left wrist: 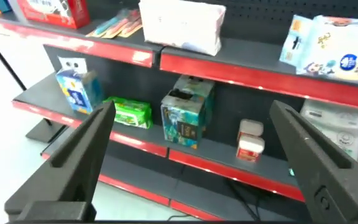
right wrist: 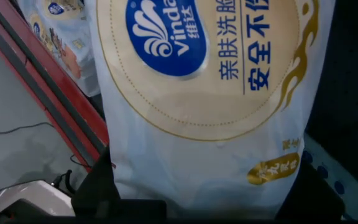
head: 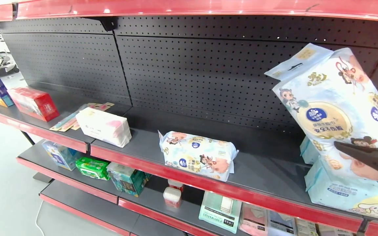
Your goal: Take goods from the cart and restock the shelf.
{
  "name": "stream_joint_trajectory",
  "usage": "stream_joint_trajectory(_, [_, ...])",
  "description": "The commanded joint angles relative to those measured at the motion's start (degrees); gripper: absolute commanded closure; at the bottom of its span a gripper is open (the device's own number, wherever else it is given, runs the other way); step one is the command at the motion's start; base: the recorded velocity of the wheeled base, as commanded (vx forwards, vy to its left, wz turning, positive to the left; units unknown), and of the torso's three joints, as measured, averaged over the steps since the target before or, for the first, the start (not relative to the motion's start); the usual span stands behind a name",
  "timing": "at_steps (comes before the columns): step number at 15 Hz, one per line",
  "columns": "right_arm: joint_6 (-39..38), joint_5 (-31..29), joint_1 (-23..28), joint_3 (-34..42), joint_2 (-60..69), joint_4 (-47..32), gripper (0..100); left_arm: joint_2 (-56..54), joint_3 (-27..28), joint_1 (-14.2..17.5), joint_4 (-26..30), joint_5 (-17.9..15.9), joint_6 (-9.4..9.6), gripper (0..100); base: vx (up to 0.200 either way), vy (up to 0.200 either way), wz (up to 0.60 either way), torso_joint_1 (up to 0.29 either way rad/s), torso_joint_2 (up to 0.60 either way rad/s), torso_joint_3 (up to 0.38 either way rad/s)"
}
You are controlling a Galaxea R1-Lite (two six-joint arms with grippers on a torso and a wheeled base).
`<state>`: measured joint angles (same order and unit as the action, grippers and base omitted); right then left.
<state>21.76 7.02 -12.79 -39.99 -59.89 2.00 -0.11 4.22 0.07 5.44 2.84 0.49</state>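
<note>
Gripping the big pale-blue soft plastic tissue pack near its lower end, our right gripper pinches both faces and holds it tilted above the right end of the black metal shelf. We judge it light, squashy and slick, so a firm mid-body pinch suits. Our left gripper hangs wide open, empty.
</note>
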Motion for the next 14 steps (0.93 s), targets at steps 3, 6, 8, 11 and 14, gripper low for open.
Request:
stream_joint_trajectory(3, [-0.84,0.01,-0.13,1.84,-0.58,-0.07,100,0.11,-0.61,0.01,-0.08,3.31,0.04,0,0.000,0.000,0.00,0.000,0.00,0.000])
stream_joint_trajectory(6, [-0.75,0.01,-0.22,1.58,-0.58,-0.07,100,0.11,-0.88,0.01,-0.78,7.62,-0.40,0,0.000,0.000,0.00,0.000,0.00,0.000])
stream_joint_trajectory(8, [-0.75,0.01,-0.04,1.66,-0.31,-0.07,100,0.29,-2.46,-0.07,-3.94,4.63,-0.66,0,0.000,0.000,0.00,0.000,0.00,0.000])
stream_joint_trajectory(11, [-0.75,0.01,-0.13,1.66,-0.22,0.02,100,0.11,-4.22,-0.07,-5.35,-2.40,0.04,0,0.000,0.000,0.00,0.000,0.00,0.000])
stream_joint_trajectory(14, [-0.75,-0.08,-0.13,1.75,0.13,0.02,100,0.11,-4.22,-0.07,-5.44,-2.75,-0.31,0,0.000,0.000,0.00,0.000,0.00,0.000])
